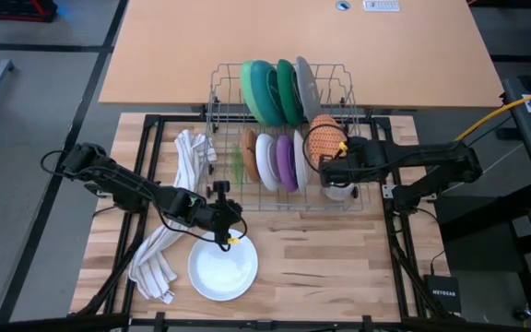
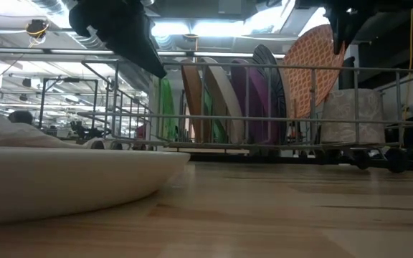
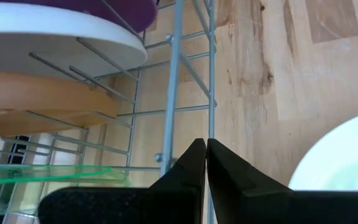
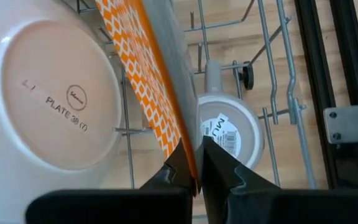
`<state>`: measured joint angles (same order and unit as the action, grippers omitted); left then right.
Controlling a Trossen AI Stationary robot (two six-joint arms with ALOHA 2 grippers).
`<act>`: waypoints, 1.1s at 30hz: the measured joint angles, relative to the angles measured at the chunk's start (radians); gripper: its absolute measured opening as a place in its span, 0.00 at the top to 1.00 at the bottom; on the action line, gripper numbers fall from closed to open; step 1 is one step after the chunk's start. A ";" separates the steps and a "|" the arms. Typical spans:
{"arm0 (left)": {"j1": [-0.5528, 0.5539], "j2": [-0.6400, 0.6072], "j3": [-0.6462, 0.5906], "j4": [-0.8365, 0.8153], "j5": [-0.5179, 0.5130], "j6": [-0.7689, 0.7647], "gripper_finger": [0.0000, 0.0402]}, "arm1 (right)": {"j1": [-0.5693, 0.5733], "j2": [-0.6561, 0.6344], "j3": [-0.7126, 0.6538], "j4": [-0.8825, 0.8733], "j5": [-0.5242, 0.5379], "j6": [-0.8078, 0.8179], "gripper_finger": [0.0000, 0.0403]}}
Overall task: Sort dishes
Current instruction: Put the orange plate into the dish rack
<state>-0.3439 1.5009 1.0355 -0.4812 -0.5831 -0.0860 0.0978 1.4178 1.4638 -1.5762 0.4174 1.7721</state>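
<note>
Right claw (image 4: 196, 163) pinches the orange patterned plate (image 1: 324, 138) inside the dish rack (image 1: 218, 101). Left claw (image 1: 229, 231) hovers closed, empty, beside the rack, above 1 white plate (image 1: 221, 269).

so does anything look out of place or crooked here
One white plate lies flat on the table by the rumpled towel, outside the rack where the other dishes stand. The orange patterned plate leans in the right gripper's pinch.
</note>
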 joint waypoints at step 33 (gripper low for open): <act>-0.008 0.073 0.000 0.260 0.038 0.208 0.98 | 0.000 0.021 0.091 0.006 -0.028 0.057 0.97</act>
<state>-0.3522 1.5743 1.0351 -0.2217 -0.5453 0.1221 0.0978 1.4387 1.5548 -1.5699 0.3899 1.8288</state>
